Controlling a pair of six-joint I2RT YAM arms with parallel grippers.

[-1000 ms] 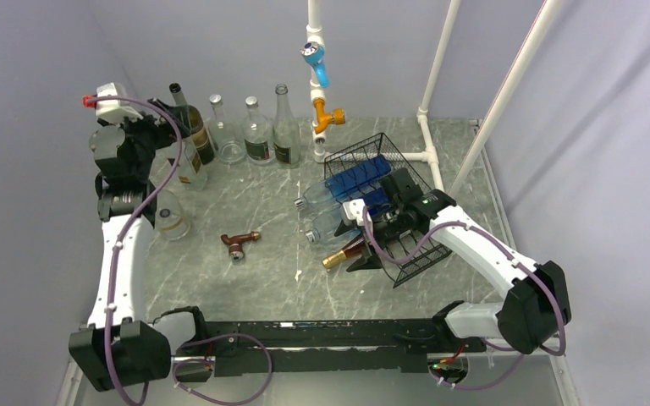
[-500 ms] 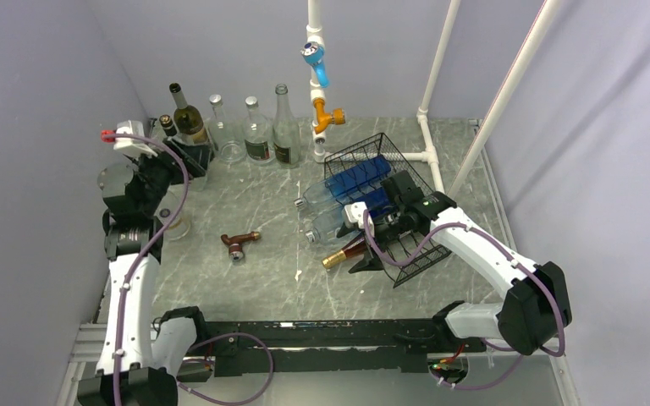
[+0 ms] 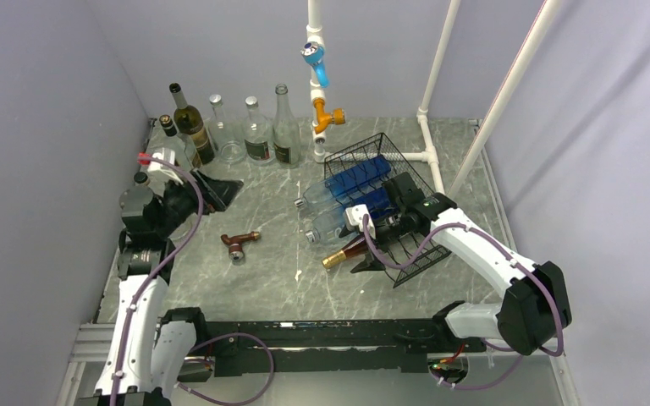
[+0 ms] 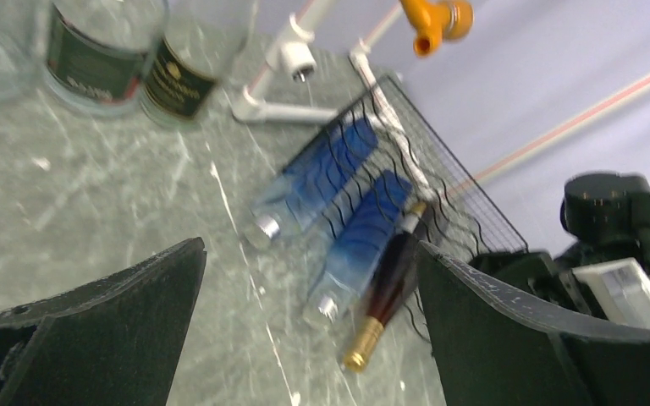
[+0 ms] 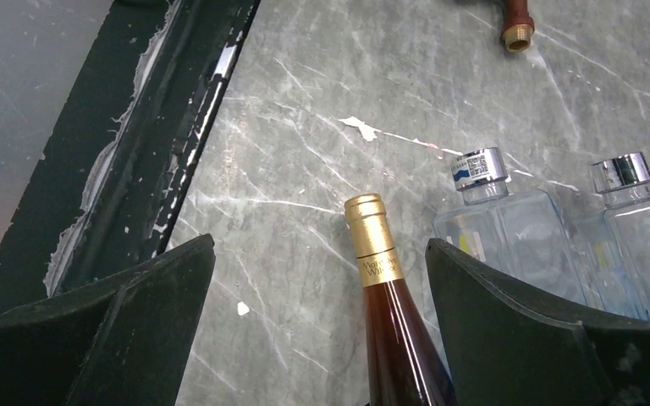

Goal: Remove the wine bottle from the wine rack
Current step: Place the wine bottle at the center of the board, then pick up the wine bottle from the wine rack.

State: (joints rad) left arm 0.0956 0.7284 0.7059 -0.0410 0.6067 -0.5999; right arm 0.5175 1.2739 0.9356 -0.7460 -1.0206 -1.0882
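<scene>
Your right hand (image 5: 318,245) stands wide apart. The wine bottle (image 5: 393,330) lies in the wine rack (image 4: 448,199) between its fingers, long axis along the hand, gold cap pointing forward, away from the wrist.

A robotics lab cell. Plain grey walls (image 3: 42,101) enclose a marble-patterned worktop (image 3: 262,279); a white pipe frame (image 3: 438,59) stands far right.

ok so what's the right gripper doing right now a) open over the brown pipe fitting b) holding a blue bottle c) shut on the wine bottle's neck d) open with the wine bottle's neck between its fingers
d, since the right wrist view shows the right gripper with its jaws wide apart and the gold-capped neck of the wine bottle lying in the gap between them.
</scene>
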